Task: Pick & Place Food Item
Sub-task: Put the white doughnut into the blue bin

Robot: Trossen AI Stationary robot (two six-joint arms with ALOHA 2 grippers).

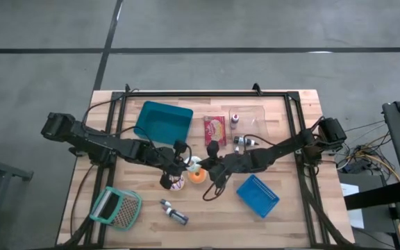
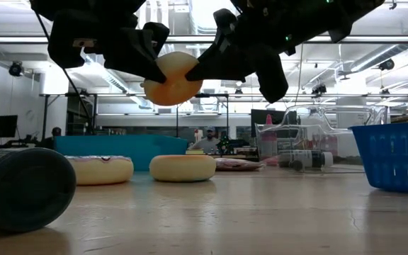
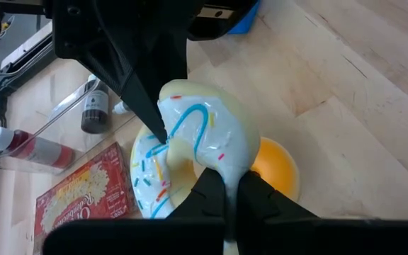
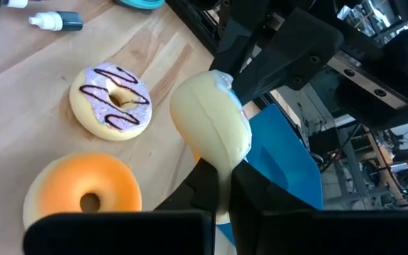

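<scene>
White-iced sprinkled donut (image 3: 197, 142) held aloft on edge, above orange donut (image 4: 83, 191)

Three donuts (image 4: 110, 98), two blue bins (image 1: 162, 121), one mesh basket (image 1: 117, 208), one red packet (image 1: 214, 129).

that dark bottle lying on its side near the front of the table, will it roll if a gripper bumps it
Probably. The dark bottle is round and lies flat on bare wood, so a sideways nudge would likely roll it. Nothing touches it to stop it. It looks rigid, so it should not squash.
</scene>
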